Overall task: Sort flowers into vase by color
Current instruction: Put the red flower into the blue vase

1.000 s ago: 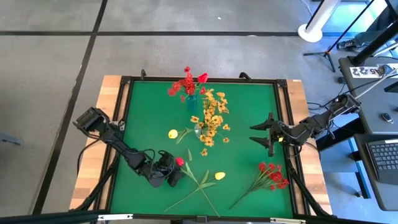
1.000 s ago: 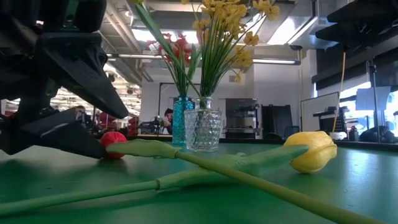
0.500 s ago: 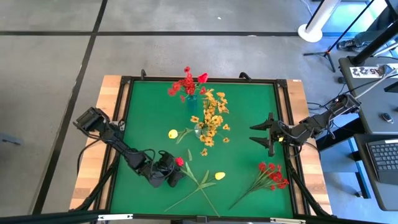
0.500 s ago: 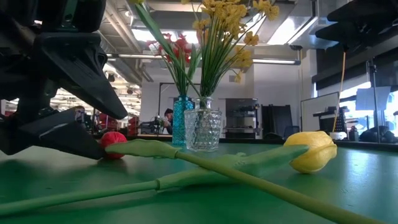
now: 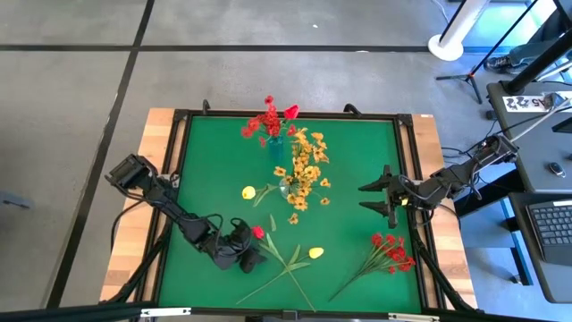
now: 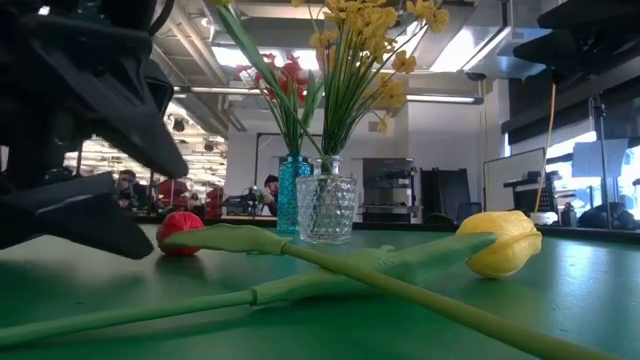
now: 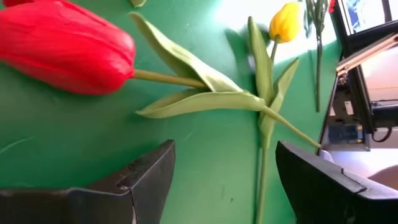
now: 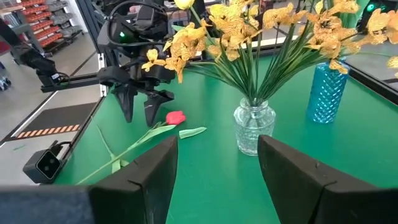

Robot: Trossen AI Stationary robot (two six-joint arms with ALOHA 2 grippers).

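Observation:
A red tulip bud point(image 5: 257, 233) lies on the green mat on a long green stem. That stem crosses the stem of a yellow tulip bud point(image 5: 315, 253). My left gripper point(image 5: 243, 249) stands open just to the left of the red bud point(image 7: 68, 46), low over the mat, touching nothing; the low view shows a gap between it and the bud point(image 6: 180, 232). A blue vase point(image 5: 273, 138) holds red blooms. A clear vase point(image 5: 286, 187) holds yellow-orange blooms. A second yellow bud point(image 5: 248, 191) leans out of the clear vase, and a red sprig point(image 5: 391, 251) lies on the mat. My right gripper point(image 5: 377, 197) hovers open at the right.
The mat is framed by a black rail point(image 5: 179, 161) on a wooden table. The two vases point(image 8: 255, 127) stand at the middle far part. Bare mat point(image 5: 357, 152) lies between the vases and the right arm. Beyond the right edge stands a desk with a keyboard point(image 5: 554, 224).
My left gripper has turned a little at the wrist. Its fingertips have swung slightly away from the red bud, toward the table's left, and stay open. The bud and stems lie where they were.

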